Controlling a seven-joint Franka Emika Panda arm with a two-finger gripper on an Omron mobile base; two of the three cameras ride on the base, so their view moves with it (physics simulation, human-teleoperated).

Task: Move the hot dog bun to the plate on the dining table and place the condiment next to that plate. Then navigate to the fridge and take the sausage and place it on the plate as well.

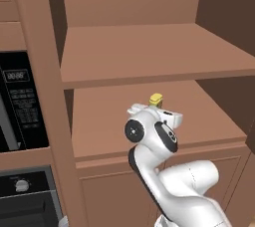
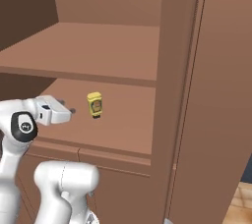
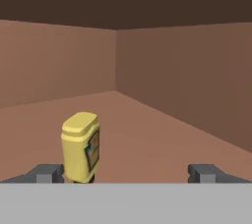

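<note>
Condiment [image 2: 95, 104] upright on cabinet shelf [image 2: 123, 125]

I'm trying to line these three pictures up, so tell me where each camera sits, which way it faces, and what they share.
Left base view: behind the arm's left, facing the brown wooden cabinet shelf; white arm fills lower right.
Right base view: behind its right, same shelf; arm lower left, open gripper short of the small yellow condiment bottle.
Hand view: on the hand, looking along the shelf; finger tips at bottom.
All share the bottle.
</note>
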